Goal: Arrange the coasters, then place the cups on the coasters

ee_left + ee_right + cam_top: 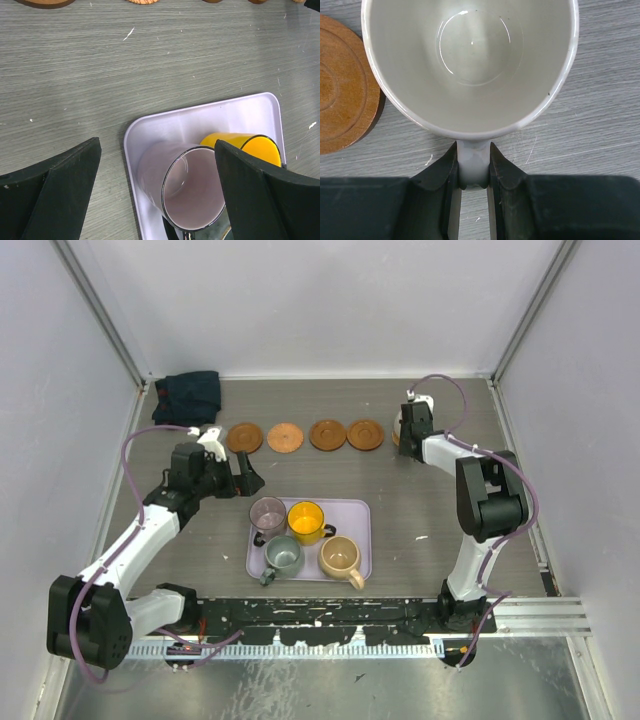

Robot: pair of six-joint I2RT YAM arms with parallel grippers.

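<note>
Nearest the arm bases, a lavender rectangular tray (362,515) is sitting on the grey wood-grain table (430,500), carrying four cups. The grey-green ceramic cup (283,555) and the tan ceramic cup (340,557) are standing along its near side. The mauve-pink ceramic cup (268,512) and the bright yellow ceramic cup (305,521) are standing side by side along its far side.

Just beyond the tray's far-left corner, the left gripper (243,475) is hovering with its jaws spread wide and nothing between them. In the left wrist view the mauve-pink cup and the yellow cup are showing between and below its black fingers (60,190).

Farther back, four round brown wooden coasters are lying in a row across the table. They are the leftmost coaster (244,437), a lighter orange-brown one (285,437), and two more (327,434) (365,434) towards the right.

At the right end of that row, the right gripper (472,165) is pinching the handle of the cream-white ceramic cup (470,60), which is standing upright with its mouth open to the camera. One coaster is lying just beside the cup on its left in the right wrist view. Whether the cup is resting on anything cannot be told.

In the far-left corner a dark blue folded cloth (188,395) is lying on the table.
</note>
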